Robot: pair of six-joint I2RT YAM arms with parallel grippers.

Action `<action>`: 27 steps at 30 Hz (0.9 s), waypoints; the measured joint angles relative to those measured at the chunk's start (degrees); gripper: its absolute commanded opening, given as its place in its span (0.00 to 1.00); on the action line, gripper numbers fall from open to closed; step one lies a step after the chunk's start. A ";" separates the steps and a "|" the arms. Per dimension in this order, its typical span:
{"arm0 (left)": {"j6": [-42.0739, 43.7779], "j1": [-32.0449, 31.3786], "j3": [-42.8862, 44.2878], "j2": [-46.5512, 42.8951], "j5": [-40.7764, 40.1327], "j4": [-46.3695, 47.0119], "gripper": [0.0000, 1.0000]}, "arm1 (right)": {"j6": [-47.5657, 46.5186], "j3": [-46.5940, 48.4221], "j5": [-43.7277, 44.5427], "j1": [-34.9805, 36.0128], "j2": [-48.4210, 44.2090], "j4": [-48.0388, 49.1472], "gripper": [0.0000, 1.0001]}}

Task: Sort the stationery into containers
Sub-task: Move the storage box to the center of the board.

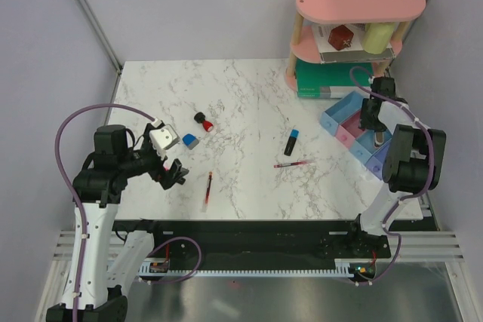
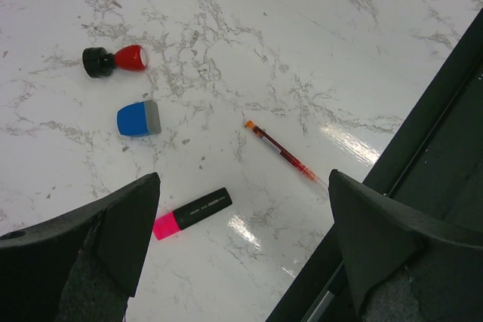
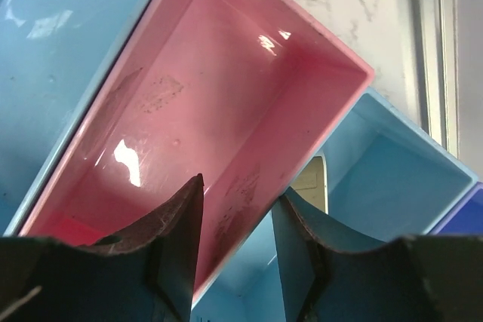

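On the marble table lie a red-black stub (image 1: 204, 121), a blue eraser (image 1: 189, 141), a thin red pen (image 1: 207, 188), a black marker with a blue cap (image 1: 290, 142) and a second red pen (image 1: 294, 164). My left gripper (image 1: 173, 171) hovers open and empty; its wrist view shows the stub (image 2: 115, 59), the eraser (image 2: 139, 118), a red pen (image 2: 285, 154) and a pink-capped marker (image 2: 192, 213) below the left gripper (image 2: 243, 179). The row of bins (image 1: 343, 120) stands at the right. My right gripper (image 3: 238, 190) is partly closed, astride the wall between the pink bin (image 3: 211, 103) and the light blue bin (image 3: 385, 179).
A pink two-tier oval shelf (image 1: 358, 1) stands at the back right, with a green box (image 1: 324, 81) beside its foot. A pale flat item (image 3: 313, 182) lies in the light blue bin. The table's near edge and a black rail (image 2: 423, 133) run close to my left gripper.
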 measured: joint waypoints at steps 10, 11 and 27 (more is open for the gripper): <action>0.00 0.00 0.28 -1.18 0.00 -0.63 1.00 | -2.01 0.11 1.42 8.50 0.59 0.81 0.48; 0.00 0.00 0.28 -1.29 -0.02 -0.66 1.00 | -2.16 0.24 1.57 9.27 0.81 0.92 0.48; 0.00 0.00 0.28 -3.37 -0.11 -1.99 1.00 | -4.55 8.76 2.58 23.54 8.90 1.14 0.48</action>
